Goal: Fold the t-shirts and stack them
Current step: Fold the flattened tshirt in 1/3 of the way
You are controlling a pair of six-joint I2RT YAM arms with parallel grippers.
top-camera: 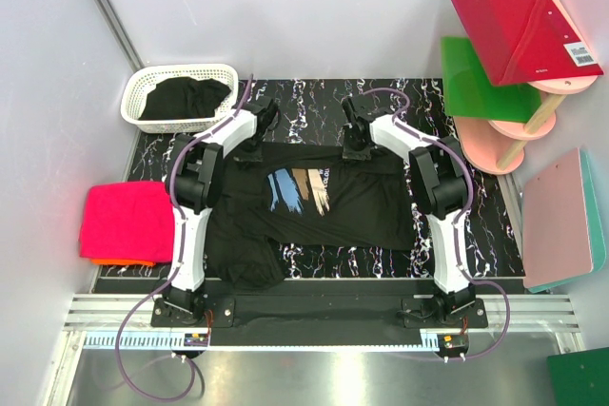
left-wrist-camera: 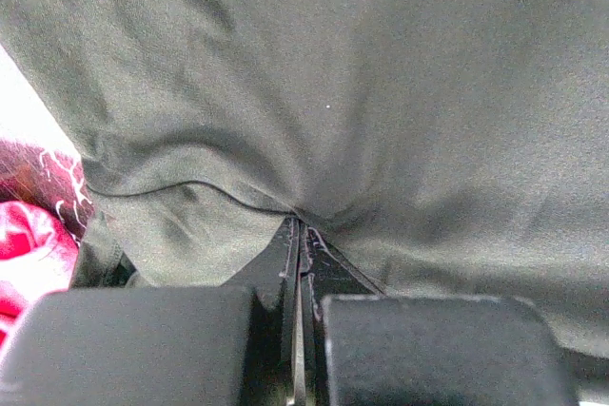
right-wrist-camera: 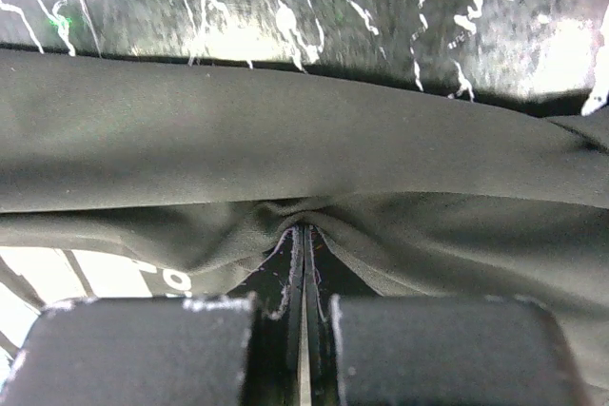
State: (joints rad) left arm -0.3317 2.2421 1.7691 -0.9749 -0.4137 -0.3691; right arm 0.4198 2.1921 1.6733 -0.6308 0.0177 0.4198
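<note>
A black t-shirt [top-camera: 314,206] with a blue, tan and white brushstroke print lies spread on the dark marbled table. My left gripper [top-camera: 249,151] is shut on its far left edge; the left wrist view shows black cloth [left-wrist-camera: 362,111] pinched between the closed jaws. My right gripper [top-camera: 356,151] is shut on its far right edge; the right wrist view shows the cloth [right-wrist-camera: 285,159] bunched into the closed jaws. Another black t-shirt [top-camera: 183,98] lies in the white basket. Folded hot-pink [top-camera: 126,221] and orange [top-camera: 124,262] shirts are stacked at the left.
The white lattice basket [top-camera: 143,85] stands at the far left. Red [top-camera: 521,37], green [top-camera: 481,81] and pink [top-camera: 514,140] boards are at the far right. A pink and teal board [top-camera: 563,221] lies off the table's right edge.
</note>
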